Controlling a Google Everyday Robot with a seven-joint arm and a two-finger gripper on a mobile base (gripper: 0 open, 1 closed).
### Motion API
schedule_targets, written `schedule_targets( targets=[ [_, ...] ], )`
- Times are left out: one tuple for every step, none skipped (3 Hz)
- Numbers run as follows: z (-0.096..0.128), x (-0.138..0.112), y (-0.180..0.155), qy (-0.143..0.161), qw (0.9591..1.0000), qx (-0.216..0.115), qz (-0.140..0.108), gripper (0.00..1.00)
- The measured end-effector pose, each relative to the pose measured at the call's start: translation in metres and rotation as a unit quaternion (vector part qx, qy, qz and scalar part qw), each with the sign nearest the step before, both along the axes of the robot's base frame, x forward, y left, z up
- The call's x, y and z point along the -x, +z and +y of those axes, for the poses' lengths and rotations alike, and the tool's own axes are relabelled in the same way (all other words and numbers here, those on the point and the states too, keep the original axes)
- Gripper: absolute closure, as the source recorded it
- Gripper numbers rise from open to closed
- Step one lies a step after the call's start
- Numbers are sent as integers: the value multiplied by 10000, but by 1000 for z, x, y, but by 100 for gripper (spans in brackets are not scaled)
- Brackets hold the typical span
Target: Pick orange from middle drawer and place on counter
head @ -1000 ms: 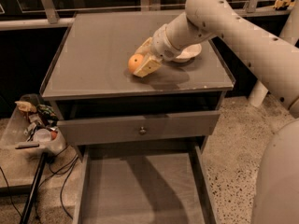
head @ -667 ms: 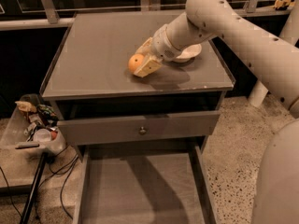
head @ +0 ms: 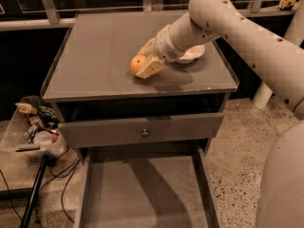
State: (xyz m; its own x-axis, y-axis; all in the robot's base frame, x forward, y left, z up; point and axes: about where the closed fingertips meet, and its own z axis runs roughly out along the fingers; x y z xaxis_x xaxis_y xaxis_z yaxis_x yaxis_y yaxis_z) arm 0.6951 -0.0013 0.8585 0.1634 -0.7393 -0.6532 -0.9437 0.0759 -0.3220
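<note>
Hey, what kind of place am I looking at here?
Probably a robot test lab, not a home kitchen: a lone gray cabinet with its middle drawer open on speckled floor, loose cables and a clutter bin beside it. The claw is at the orange on the counter.

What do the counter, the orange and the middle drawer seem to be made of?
The counter: likely painted or laminated board, matte gray, with soft shadows and little glare. The orange, at the gripper low over the counter: smooth orange skin; real or plastic, I cannot tell. The middle drawer: apparently the same matte gray board, flat floor.
</note>
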Motion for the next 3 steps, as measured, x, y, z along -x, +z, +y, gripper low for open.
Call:
schedule_targets(
  targets=[
    [0, 0, 0, 1, 10000, 0, 0, 12],
    [0, 0, 0, 1, 10000, 0, 1, 0],
    [0, 0, 0, 1, 10000, 0, 1, 0]
  ],
)
